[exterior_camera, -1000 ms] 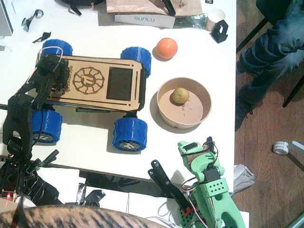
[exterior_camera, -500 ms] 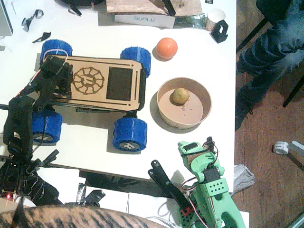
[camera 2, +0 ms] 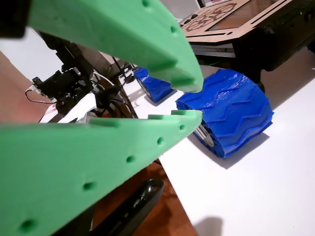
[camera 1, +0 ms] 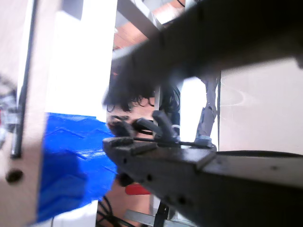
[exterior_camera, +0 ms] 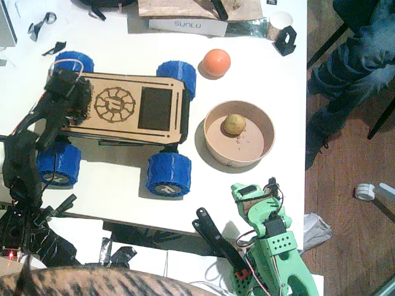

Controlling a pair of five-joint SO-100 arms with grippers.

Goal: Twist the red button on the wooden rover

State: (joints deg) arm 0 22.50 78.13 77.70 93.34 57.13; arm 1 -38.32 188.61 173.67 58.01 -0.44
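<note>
Main worry right now: I can't actually see the red button. My left end effector [exterior_camera: 75, 98] is parked right on top of the left end of the wooden rover [exterior_camera: 133, 110], so the button is presumably somewhere under or right beside the fingertips, hidden by the black wrist. If I twist blind and I'm off-centre, I'd guess the fingers just skate over the plywood, or the whole rover rolls on its blue wheels [exterior_camera: 168, 174] instead of the knob turning. There's also a loose wire looping over the wrist that could snag on the chassis edge. Can't tell from either view whether the left end effector is wide, narrow or pinching anything; its wrist view is a blurry mess of dark plastic and blue tyre [camera 1: 71, 161].

The right end effector [camera 2: 194, 105] is idle well off to the side near the surface's [exterior_camera: 259, 74] edge, green fingers parted with nothing between them.

Versus a second ago: the left wrist has shifted and rotated a bit over that end, and the rover looks to have held its spot.
</note>
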